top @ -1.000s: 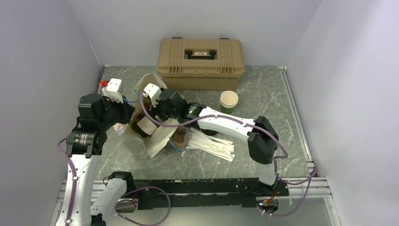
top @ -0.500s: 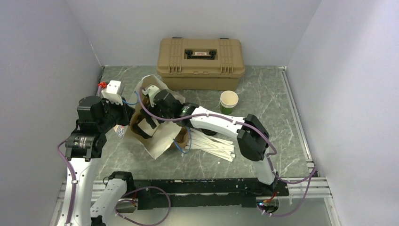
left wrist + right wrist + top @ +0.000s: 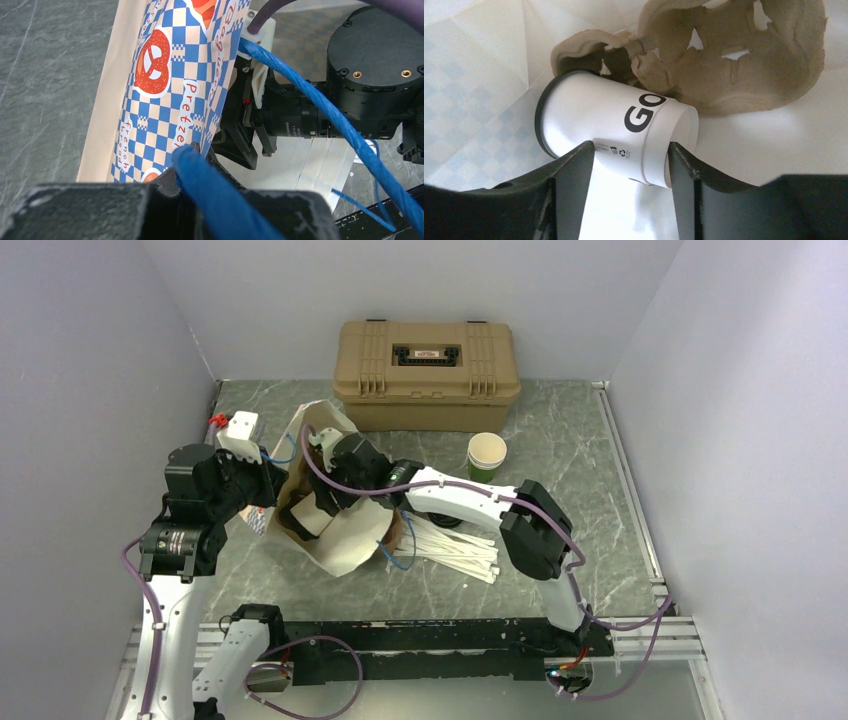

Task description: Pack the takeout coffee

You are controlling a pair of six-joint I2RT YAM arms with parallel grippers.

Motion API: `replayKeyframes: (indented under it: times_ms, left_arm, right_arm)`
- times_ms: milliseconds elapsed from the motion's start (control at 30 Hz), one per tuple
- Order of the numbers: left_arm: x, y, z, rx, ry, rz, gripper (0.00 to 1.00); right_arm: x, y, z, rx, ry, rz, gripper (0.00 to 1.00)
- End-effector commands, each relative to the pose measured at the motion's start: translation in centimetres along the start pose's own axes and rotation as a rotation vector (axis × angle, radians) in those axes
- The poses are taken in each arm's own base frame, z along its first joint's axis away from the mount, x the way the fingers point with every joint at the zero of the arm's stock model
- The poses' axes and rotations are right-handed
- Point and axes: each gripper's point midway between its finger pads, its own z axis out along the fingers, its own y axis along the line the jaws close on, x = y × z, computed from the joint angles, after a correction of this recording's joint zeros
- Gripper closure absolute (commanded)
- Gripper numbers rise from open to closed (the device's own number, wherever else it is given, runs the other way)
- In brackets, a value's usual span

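Note:
The takeout coffee [image 3: 614, 120] lies on its side inside the paper bag [image 3: 340, 535]. Its black lid points left and dark lettering shows on its side. It rests against a pulp cup carrier [image 3: 724, 65]. My right gripper [image 3: 630, 155] is deep in the bag with its jaws spread wide, and the cup lies just beyond the fingertips [image 3: 581, 155]. In the top view that gripper shows in the bag's open mouth. My left gripper [image 3: 262, 485] is shut on the bag's left rim. The blue-checked bag wall [image 3: 170, 75] runs into that gripper [image 3: 192, 155].
A tan toolbox [image 3: 427, 360] stands at the back. A green paper cup [image 3: 487, 455] stands right of the bag. White sticks [image 3: 455, 545] lie fanned on the table under the right arm. My right wrist [image 3: 370, 75] fills the bag mouth.
My right arm has pushed further down into the bag, carrying the cup inside. The bag mouth has spread and its front flap has shifted. The left arm holds still.

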Motion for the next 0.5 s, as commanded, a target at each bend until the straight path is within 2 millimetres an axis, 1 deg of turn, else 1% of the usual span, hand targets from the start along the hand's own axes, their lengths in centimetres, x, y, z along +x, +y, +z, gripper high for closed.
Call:
replayKeyframes:
  times_ms: [0,67,100,300,433,467]
  left_arm:
    - [-1.8,-0.5,0.1,0.025,-0.071,0.019,1.00]
    - [-1.9,-0.5,0.1,0.025,-0.072,0.019,1.00]
    - [-1.9,-0.5,0.1,0.024,-0.071,0.019,1.00]
    - [-1.9,-0.4,0.2,0.022,-0.065,0.018,1.00]
    - [-2.0,-0.3,0.2,0.020,-0.064,0.020,1.00]
    - [-2.1,-0.3,0.2,0.020,-0.064,0.021,1.00]
  right_arm:
    - [-2.0,1.6,-2.1,-0.076,-0.053,-0.008,0.44]
    - [-2.0,1.7,-2.3,-0.082,-0.059,-0.011,0.51]
    - [-1.9,1.7,-2.5,-0.085,-0.061,-0.011,0.57]
    - [-3.1,2.0,-4.0,-0.090,-0.111,-0.024,0.80]
    - [-3.7,2.1,-4.7,-0.091,-0.136,-0.031,1.00]
    - [-3.8,2.2,-5.0,-0.095,-0.142,-0.032,1.00]
